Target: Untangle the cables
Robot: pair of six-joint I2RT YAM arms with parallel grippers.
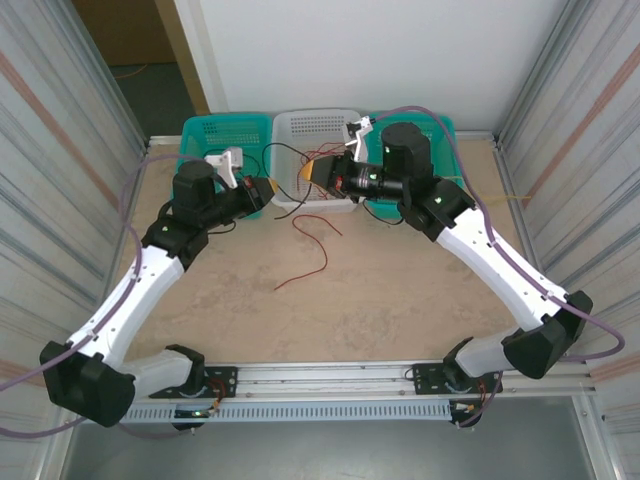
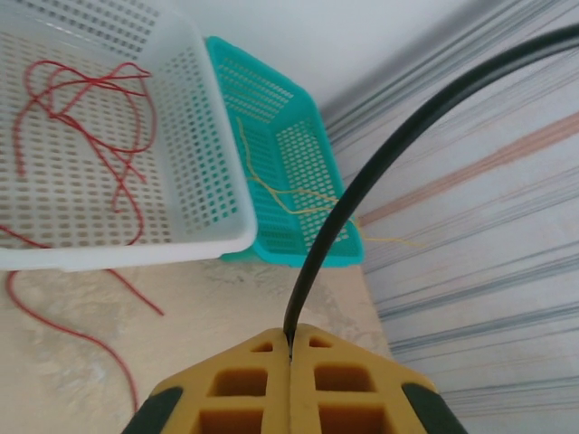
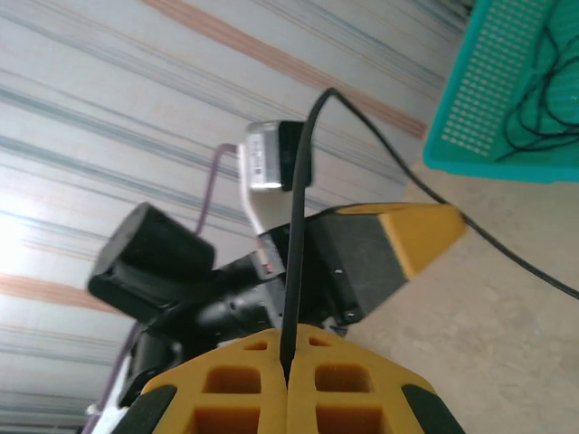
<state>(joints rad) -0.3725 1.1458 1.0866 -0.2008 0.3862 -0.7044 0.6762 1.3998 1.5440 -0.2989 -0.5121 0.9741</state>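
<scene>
A black cable [image 2: 362, 172] runs up from between the shut yellow jaws of my left gripper [image 2: 291, 348]. My right gripper [image 3: 289, 362] is shut on the same black cable [image 3: 294, 253], which arcs over and down toward the table. From above, my left gripper [image 1: 268, 192] and right gripper [image 1: 308, 172] face each other just in front of the baskets, with the black cable [image 1: 283, 148] looping between them. Red cables [image 1: 312, 250] lie loose on the table. More red cables [image 2: 86, 108] lie in the white basket [image 2: 213, 136]. A pale yellow cable [image 2: 289, 194] hangs over the teal basket [image 2: 298, 127].
Three baskets stand in a row at the back: teal on the left [image 1: 205, 135], white in the middle [image 1: 300, 130], teal on the right [image 1: 440, 128]. The left teal basket [image 3: 470, 108] holds several black cables [image 3: 534, 99]. Striped curtains close both sides.
</scene>
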